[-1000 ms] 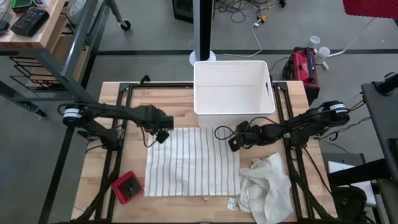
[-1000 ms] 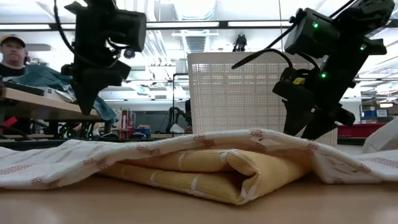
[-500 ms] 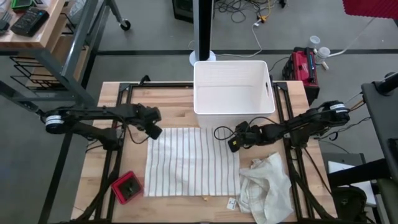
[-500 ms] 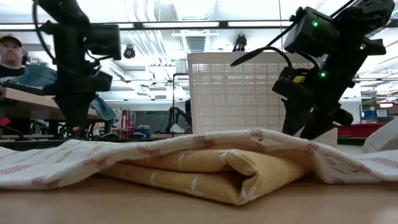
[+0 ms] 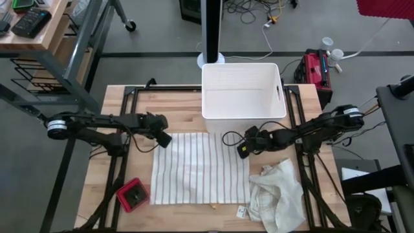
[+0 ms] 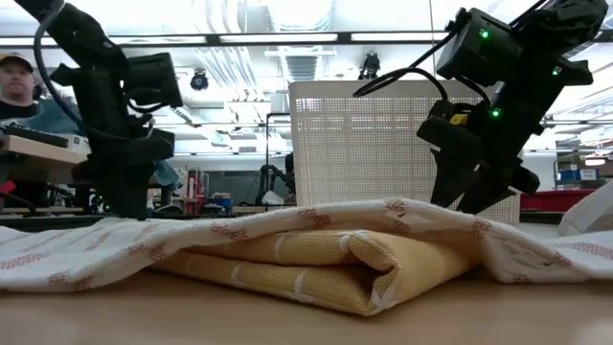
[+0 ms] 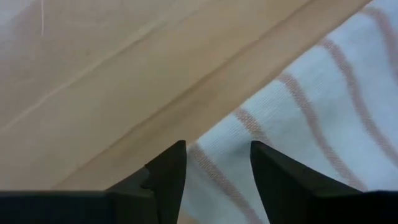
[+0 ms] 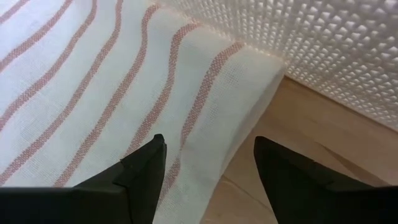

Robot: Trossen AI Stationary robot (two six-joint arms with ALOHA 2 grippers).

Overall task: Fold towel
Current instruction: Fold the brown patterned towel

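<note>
The white towel with thin reddish stripes (image 5: 200, 167) lies flat as a rectangle on the wooden table (image 5: 174, 107). In the low view the towel (image 6: 316, 251) shows stacked layers at its near side. My left gripper (image 5: 163, 138) stands open over the towel's far left corner (image 7: 249, 134), pointing steeply down, the corner's edge lying between its fingers. My right gripper (image 5: 242, 151) stands open over the far right corner (image 8: 249, 81), close to the white basket (image 5: 242, 90). My left gripper has one finger (image 7: 169, 171) by the corner's edge and the other finger (image 7: 273, 177) over the cloth; I cannot tell whether they touch it. My right gripper straddles the far right corner, one finger (image 8: 144, 167) over the cloth and the other finger (image 8: 292, 168) beside its edge; touch cannot be told.
The basket's perforated wall (image 8: 336, 50) stands right behind the towel's far edge. A crumpled cream cloth (image 5: 278, 191) lies at the near right, a red block (image 5: 132, 195) at the near left. A person (image 6: 17, 81) shows in the room beyond.
My left gripper has gone down and toward the table's left edge, ending low over the towel's far left corner, and has tipped to point more steeply down. The towel has kept its place.
</note>
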